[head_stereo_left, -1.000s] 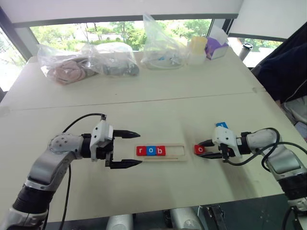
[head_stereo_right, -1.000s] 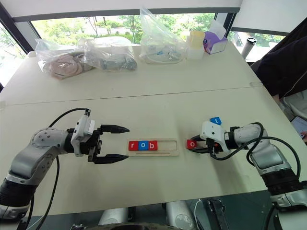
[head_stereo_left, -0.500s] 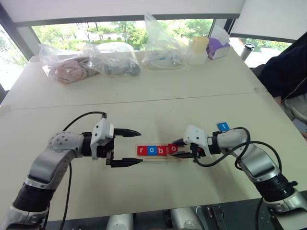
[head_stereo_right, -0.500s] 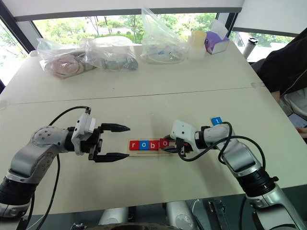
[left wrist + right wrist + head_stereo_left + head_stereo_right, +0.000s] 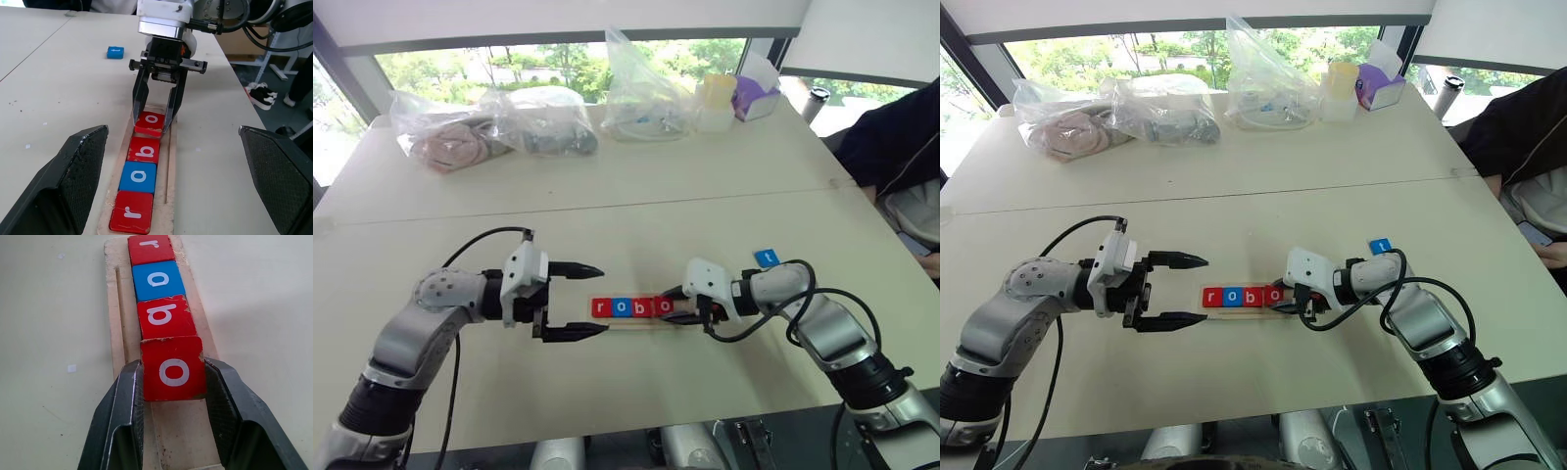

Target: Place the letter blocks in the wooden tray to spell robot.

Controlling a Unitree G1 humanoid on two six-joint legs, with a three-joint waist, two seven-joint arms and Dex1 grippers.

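The wooden tray (image 5: 683,320) lies at the table's front middle. In it sit a red r block (image 5: 600,307), a blue o block (image 5: 623,307) and a red b block (image 5: 644,307) in a row. My right gripper (image 5: 674,305) is shut on a red o block (image 5: 172,368), its fingers (image 5: 122,406) on two sides, holding it over the tray right against the b, slightly tilted. A blue t block (image 5: 767,258) lies on the table behind my right arm. My left gripper (image 5: 582,302) stands open just off the tray's left end, with nothing in it.
Clear plastic bags (image 5: 489,122) with things inside, a yellow-lidded container (image 5: 717,98) and a purple box (image 5: 756,96) line the far edge. A person in dark clothing (image 5: 891,127) sits at the right side. A seam (image 5: 607,208) crosses the table.
My right gripper has carried the red o block leftward from the table beside the tray to the tray, up against the b. The left gripper has kept still.
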